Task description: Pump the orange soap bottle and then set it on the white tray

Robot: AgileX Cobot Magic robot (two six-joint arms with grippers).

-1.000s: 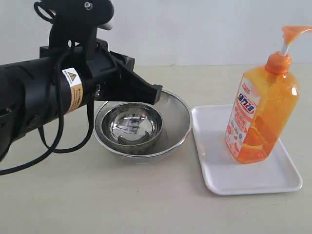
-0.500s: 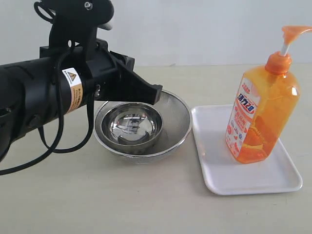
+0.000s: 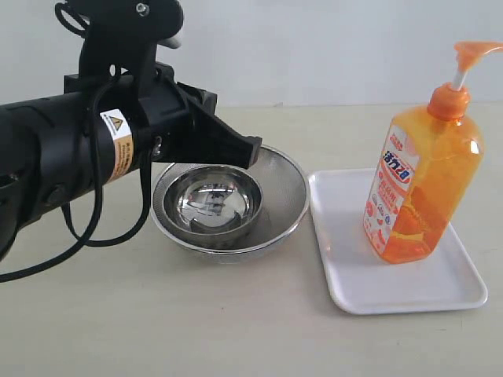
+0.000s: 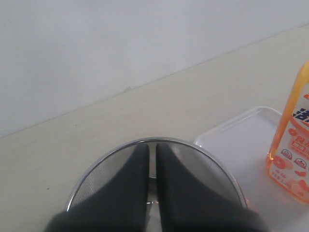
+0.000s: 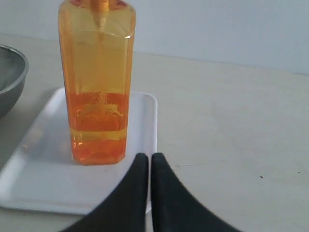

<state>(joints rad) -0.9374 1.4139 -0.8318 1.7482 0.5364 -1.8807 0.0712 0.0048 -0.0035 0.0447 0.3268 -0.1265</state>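
The orange soap bottle stands upright on the white tray at the right, its pump head raised. The left wrist view shows the orange soap bottle on the white tray too. My left gripper hangs above the steel bowls, shut and holding nothing, well apart from the bottle; in its own view the left gripper has its jaws together. My right gripper is shut and empty, just off the white tray by its edge, a short way from the orange soap bottle. It is outside the exterior view.
A small steel bowl sits inside a wider mesh-sided steel bowl left of the tray. The mesh bowl's rim shows under my left jaws, and its side appears in the right wrist view. A pale wall stands behind the beige table.
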